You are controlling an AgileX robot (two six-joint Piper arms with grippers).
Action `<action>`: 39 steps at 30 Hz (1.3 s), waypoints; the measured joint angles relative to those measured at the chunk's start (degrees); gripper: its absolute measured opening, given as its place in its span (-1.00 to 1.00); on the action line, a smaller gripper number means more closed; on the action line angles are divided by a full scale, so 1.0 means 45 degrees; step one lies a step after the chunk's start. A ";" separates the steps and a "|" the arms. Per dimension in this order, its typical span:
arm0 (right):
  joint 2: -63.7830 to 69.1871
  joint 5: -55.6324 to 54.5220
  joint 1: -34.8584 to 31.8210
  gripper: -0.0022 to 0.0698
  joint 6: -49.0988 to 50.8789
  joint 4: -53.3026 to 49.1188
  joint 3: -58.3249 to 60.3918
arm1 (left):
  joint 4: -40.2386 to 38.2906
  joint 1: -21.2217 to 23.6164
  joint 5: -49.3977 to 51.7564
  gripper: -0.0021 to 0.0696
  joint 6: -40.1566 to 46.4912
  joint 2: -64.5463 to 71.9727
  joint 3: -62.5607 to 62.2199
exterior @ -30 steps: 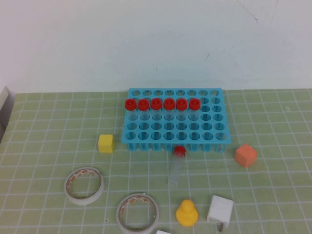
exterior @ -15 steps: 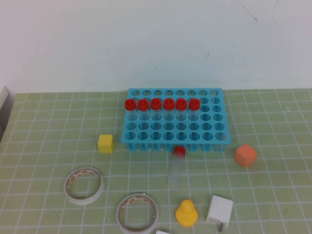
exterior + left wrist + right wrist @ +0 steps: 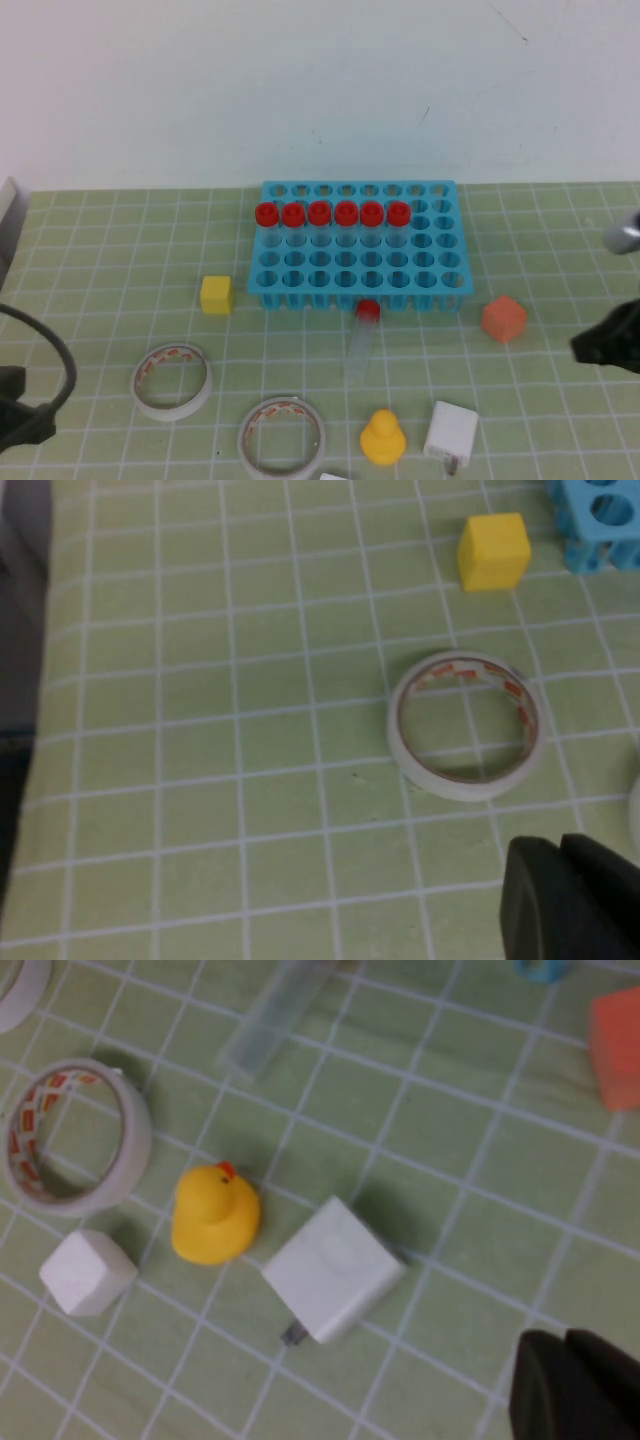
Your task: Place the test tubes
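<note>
While one clear plastic red-capped test tube (image 3: 361, 338) lies flat just before the blue plastic rack (image 3: 455, 292): right gripper (image 3: 590, 347), right of rack, closed, empty; left gripper (image 3: 558, 865), front-left of rack, likewise. Advise: grasp near cap, upend.

Our right gripper (image 3: 608, 345) hangs just right of the orange cube (image 3: 503, 318); the loose test tube (image 3: 361, 338) lies between it and our left gripper (image 3: 18, 420).

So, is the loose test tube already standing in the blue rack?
No, the loose test tube lies flat on the green mat in front of the blue rack.
</note>
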 joint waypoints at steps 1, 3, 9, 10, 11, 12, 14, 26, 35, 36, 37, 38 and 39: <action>0.0468 0.0000 0.0275 -0.94 -0.0050 0.0011 -0.0313 | -0.0225 0.0000 0.0022 -0.95 0.0000 0.0082 0.0000; 0.1203 -0.0028 0.0916 -0.94 -0.0005 0.0011 -0.0882 | -0.0629 0.0000 0.0106 -0.95 0.0077 0.0235 0.0000; 0.3150 -0.0474 0.3643 -0.94 0.2018 -0.1102 -0.2988 | -0.0855 0.0000 0.0215 -0.95 0.0480 0.0261 0.0000; 0.3494 -0.0494 0.4096 -0.94 0.2627 -0.1576 -0.3409 | -0.0906 0.0000 0.0215 -0.95 0.0511 0.0261 0.0000; 0.3779 -0.0494 0.4442 -0.94 0.3170 -0.2022 -0.3760 | -0.0963 0.0000 0.0215 -0.95 0.0533 0.0261 0.0000; 0.4146 -0.0428 0.4862 -0.94 0.3881 -0.2649 -0.4225 | -0.1079 0.0000 0.0215 -0.95 0.0563 0.0261 0.0000; 0.4934 -0.0149 0.5549 -0.94 0.5332 -0.3924 -0.5102 | -0.1324 0.0000 0.0215 -0.95 0.0563 0.0261 0.0000; 0.8457 0.2400 0.7949 -0.93 0.9890 -0.7953 -1.0011 | -0.1846 0.0000 0.0215 -0.95 0.0827 0.0261 0.0000; 0.9864 0.3233 0.7580 0.01 1.2542 -0.8161 -1.2065 | -0.1942 0.0000 0.0215 -0.95 0.0849 0.0261 0.0000; 0.9893 0.3091 0.7574 0.15 1.2884 -0.8265 -1.2075 | -0.1972 0.0000 0.0215 -0.95 0.0849 0.0261 0.0000; 0.9964 0.2942 0.7574 0.24 1.3233 -0.8394 -1.2096 | -0.2000 0.0000 0.0215 -0.95 0.0849 0.0261 0.0000; 0.9997 0.2808 0.7574 0.30 1.3569 -0.8523 -1.2124 | -0.2058 0.0000 0.0215 -0.95 0.0849 0.0261 0.0000; 1.0040 0.2719 0.7574 0.33 1.3801 -0.8619 -1.2124 | -0.2143 0.0000 0.0215 -0.95 0.0849 0.0261 0.0000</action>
